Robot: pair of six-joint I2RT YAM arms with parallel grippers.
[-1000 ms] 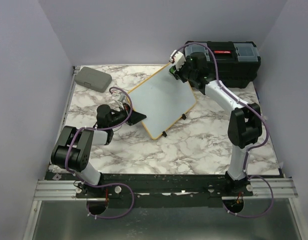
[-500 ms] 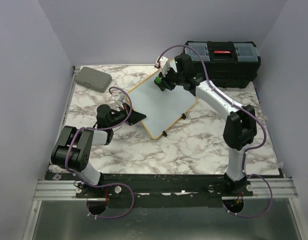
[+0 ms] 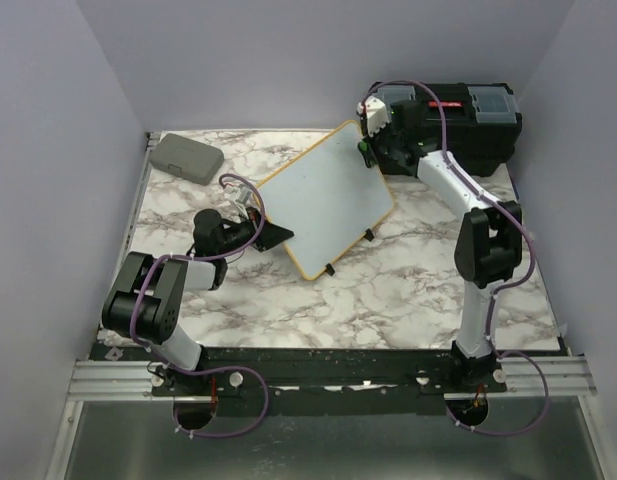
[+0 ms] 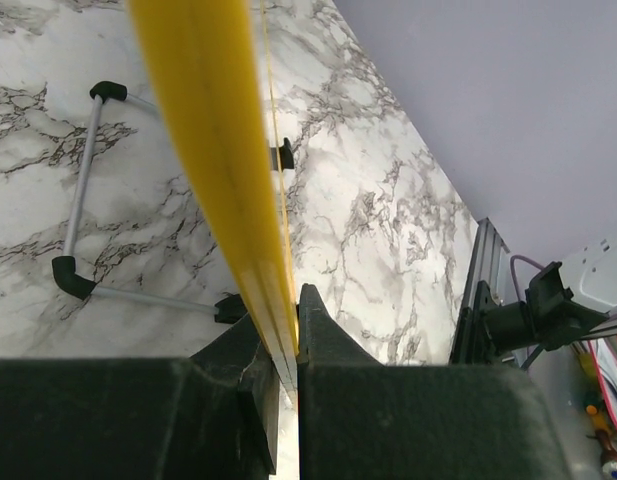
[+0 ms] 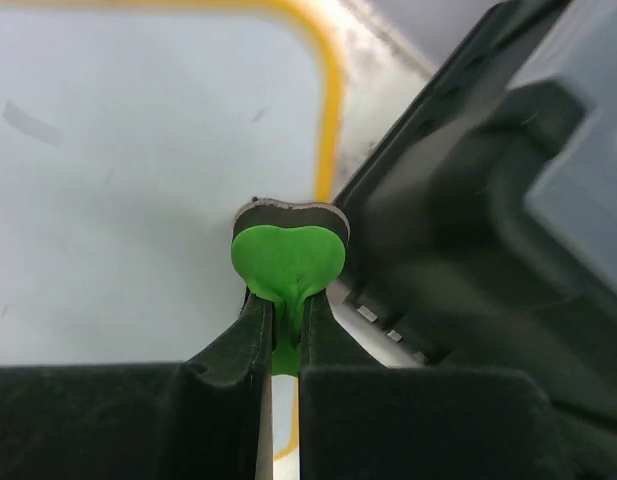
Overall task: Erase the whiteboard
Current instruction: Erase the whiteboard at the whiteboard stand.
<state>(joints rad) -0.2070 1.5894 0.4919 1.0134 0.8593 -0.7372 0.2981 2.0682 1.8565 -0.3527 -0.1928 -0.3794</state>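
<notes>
Containers first. Black toolbox (image 3: 466, 122) sits just beyond the far right corner of the whiteboard (image 3: 323, 205), lid down, with clear-topped compartments along the top; contents can't be made out. Grey case (image 3: 186, 157) lies flat and closed, well off the whiteboard's far left side; nothing of its inside shows.

Whiteboard stands mid-surface, tilted back on its wire stand (image 4: 78, 200), with two black feet (image 3: 330, 268) on the marble surface (image 3: 388, 290) at its near edge. Yellow frame, rounded corners. Face looks blank from above; the right wrist view shows only a few faint smudges.

Left tool (image 3: 271, 236) is at the whiteboard's near left edge, jaws clamped tight on the yellow frame, one finger on each side of it. The board's edge runs straight up through the left wrist view.

Right tool (image 3: 368, 150) is at the whiteboard's far right corner, between the board and the toolbox. Jaws pinched closed on the stem of a green eraser (image 5: 286, 262), heart-shaped with a dark felt pad on its far end. Pad sits over the white face just inside the frame's rounded corner; actual contact with the board can't be told.
</notes>
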